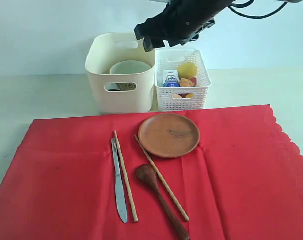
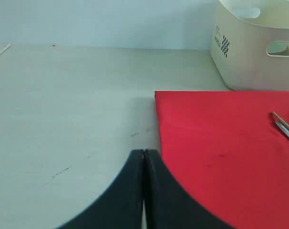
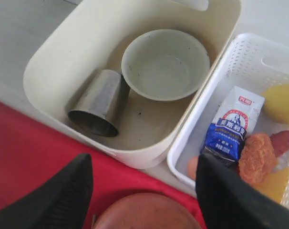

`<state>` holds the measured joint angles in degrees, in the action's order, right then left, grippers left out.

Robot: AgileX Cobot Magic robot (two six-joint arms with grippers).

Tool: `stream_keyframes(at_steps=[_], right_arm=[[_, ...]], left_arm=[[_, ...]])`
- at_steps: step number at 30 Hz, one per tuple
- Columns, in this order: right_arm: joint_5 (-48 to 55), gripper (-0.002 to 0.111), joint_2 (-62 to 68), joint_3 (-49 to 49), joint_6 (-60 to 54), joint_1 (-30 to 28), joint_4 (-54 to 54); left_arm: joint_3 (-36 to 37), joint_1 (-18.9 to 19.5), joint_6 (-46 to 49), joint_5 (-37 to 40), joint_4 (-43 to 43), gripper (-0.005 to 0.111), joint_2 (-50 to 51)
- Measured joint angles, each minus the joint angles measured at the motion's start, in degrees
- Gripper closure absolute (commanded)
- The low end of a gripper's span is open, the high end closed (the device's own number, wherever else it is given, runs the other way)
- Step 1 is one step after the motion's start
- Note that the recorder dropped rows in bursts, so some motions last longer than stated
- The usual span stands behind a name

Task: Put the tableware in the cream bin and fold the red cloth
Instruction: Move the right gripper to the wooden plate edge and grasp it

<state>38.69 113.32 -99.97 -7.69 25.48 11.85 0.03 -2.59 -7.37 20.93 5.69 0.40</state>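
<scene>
"What does the exterior view give you?"

"My right end effector (image 1: 147, 39) hangs above the tall cream plastic bin (image 1: 99, 75). The bin stands on the pale worktop (image 1: 41, 95) just beside a white lattice basket (image 1: 201, 85), with a white ceramic bowl (image 1: 130, 67) inside it. In front, the large bright red cloth (image 1: 241, 165) lies spread flat. On it I see a round brown plate (image 1: 169, 135), two wooden chopsticks (image 1: 125, 175), a metal knife (image 1: 119, 185) and a dark wooden spoon (image 1: 159, 192)."

"And the left wrist view?"

"My left end effector (image 2: 144, 157) has its fingers pressed together, above the line where the cloth's edge meets bare worktop."

"The right wrist view?"

"There the fingers stand well apart, above the bin's right edge, beside the basket. In the bin the bowl sits upright and a steel cup (image 3: 99, 102) lies on its side just beside it. A blue-and-white milk carton (image 3: 232, 124) lies in the basket."
</scene>
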Motion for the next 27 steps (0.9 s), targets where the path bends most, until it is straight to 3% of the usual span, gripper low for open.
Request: stream_keyframes(at_steps=[20, 27], right_arm=[[-6.18, 0.048, -20.85, 31.33, 0.34, 0.61, 0.8], [-10.13, 0.049, -28.38, 42.11, 0.34, 4.86, 1.39]], left_arm=[[0.0, 0.0, 0.0, 0.0, 0.0, 0.107, 0.0], [0.0, 0.0, 0.0, 0.0, 0.0, 0.107, 0.0]])
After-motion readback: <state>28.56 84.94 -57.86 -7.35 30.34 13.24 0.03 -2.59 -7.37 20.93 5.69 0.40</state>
